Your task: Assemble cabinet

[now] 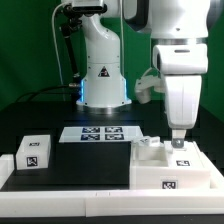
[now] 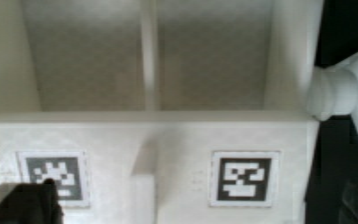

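Observation:
The white cabinet shell [image 1: 175, 168] lies at the exterior view's right, front of the table, with square tags on its top and front faces. My gripper [image 1: 178, 143] hangs straight down just above its top. In the wrist view the shell [image 2: 149, 120] fills the frame, showing an inner divider and two tags [image 2: 243, 178]. My gripper [image 2: 190, 208] is open, its dark fingers [image 2: 19, 205] far apart at the two sides, with the tagged white face between them. Nothing is held. A small white tagged block [image 1: 35, 152] rests on the black table at the left.
The marker board [image 1: 98, 133] lies flat in the middle of the black table. The arm's white base [image 1: 103, 75] stands behind it, with cables at the back. A rounded white part [image 2: 345, 95] lies beside the shell.

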Robot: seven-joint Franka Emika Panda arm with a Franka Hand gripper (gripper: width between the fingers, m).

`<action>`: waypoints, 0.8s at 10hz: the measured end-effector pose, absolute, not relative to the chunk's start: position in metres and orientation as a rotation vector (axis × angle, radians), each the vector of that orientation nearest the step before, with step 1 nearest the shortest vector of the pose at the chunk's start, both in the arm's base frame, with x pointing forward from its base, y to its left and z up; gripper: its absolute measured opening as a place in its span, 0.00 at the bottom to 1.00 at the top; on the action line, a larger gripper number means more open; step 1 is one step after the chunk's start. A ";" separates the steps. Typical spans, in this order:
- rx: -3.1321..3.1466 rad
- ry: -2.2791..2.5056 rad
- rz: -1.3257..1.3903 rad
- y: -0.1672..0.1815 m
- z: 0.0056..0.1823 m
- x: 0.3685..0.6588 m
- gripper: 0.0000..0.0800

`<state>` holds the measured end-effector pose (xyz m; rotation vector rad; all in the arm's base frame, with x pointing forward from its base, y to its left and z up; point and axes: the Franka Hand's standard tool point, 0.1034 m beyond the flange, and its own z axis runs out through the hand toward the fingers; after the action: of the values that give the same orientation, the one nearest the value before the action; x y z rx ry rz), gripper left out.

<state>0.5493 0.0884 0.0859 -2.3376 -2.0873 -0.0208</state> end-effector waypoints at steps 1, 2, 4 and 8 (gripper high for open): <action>-2.335 -2.093 -0.012 0.085 0.089 0.538 1.00; -2.330 -2.100 0.002 0.082 0.091 0.525 1.00; -2.331 -2.095 0.003 0.082 0.089 0.527 1.00; -2.067 -2.351 0.004 0.075 0.088 0.521 1.00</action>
<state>0.5214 0.0751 0.0881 -2.0673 -2.3510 0.0038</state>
